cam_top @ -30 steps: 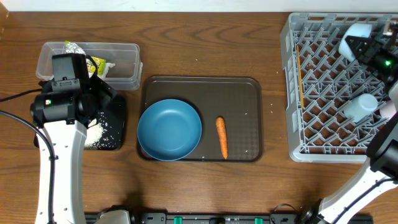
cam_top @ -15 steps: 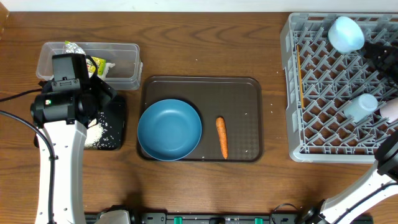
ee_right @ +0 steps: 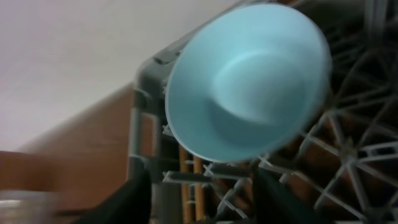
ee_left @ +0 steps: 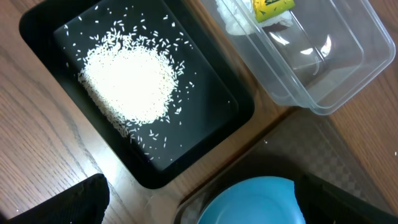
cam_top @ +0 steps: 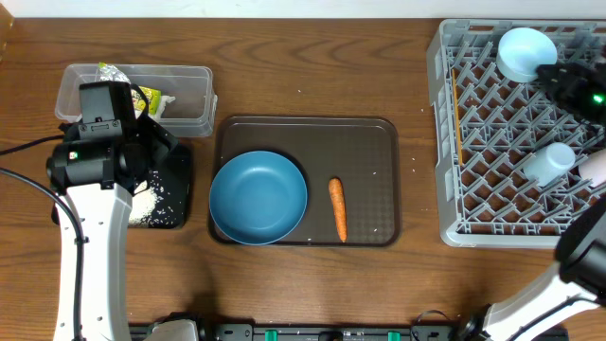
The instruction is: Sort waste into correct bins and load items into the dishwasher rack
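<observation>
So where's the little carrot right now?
In the overhead view, the carrot lies on the brown tray in the middle of the table, just right of the big blue plate.

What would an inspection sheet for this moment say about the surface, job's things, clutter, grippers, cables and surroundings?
Surface: wooden table, bare wood between the containers.
Job's things: rice in the black tray; wrapper and tissue in the clear tub; plate and carrot on the brown tray; bowl and cup in the rack.
Clutter: nothing seen.
Grippers: left gripper open and empty; right gripper open, close to the bowl.
Cables: black cable beside the left arm.
Surroundings: pale blurred background past the table edge; nothing else seen.
</observation>
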